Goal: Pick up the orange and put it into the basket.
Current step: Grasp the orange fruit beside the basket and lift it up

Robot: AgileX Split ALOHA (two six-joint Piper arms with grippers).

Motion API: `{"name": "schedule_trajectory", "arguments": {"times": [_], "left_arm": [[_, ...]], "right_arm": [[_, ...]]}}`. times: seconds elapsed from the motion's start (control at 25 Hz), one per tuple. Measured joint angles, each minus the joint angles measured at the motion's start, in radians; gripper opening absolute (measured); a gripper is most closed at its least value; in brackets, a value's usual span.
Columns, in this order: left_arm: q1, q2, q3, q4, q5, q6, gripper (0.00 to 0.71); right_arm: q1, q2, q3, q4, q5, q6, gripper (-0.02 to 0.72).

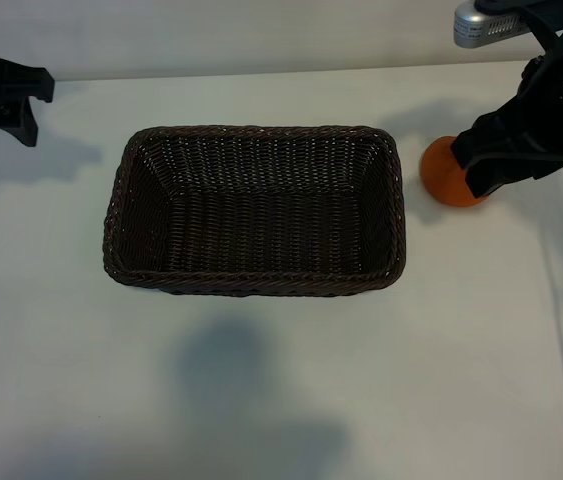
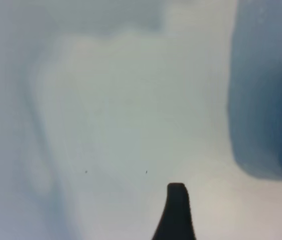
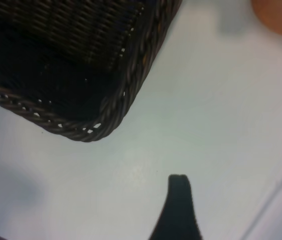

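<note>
The white table (image 1: 281, 380) is occupied centrally by the empty basket (image 1: 254, 208). The orange (image 1: 445, 172), just beside its right end, is partly covered by the right gripper (image 1: 489, 170), fingers spread. The left gripper (image 1: 6, 95) is seen at the far-left edge; its finger state cannot be told.

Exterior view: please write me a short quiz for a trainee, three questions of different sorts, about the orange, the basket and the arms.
1. True or false: the orange lies inside the basket.
2. Which one hangs right beside the orange? A: the left gripper. B: the right gripper.
3. What does the basket hold?

Key: 1 false; 2 B; 3 nothing.
</note>
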Motion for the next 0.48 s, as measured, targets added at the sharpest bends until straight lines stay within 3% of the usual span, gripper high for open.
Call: {"name": "schedule_trajectory", "arguments": {"times": [0.24, 0.48], "left_arm": [[0.081, -0.127, 0.0, -0.058, 0.019, 0.049, 0.596], [0.091, -0.356, 0.02, -0.054, 0.066, 0.09, 0.596]], "right_arm": [[0.0, 0.0, 0.0, 0.0, 0.001, -0.002, 0.56], [0.0, 0.0, 0.0, -0.001, 0.001, -0.003, 0.56]]}}
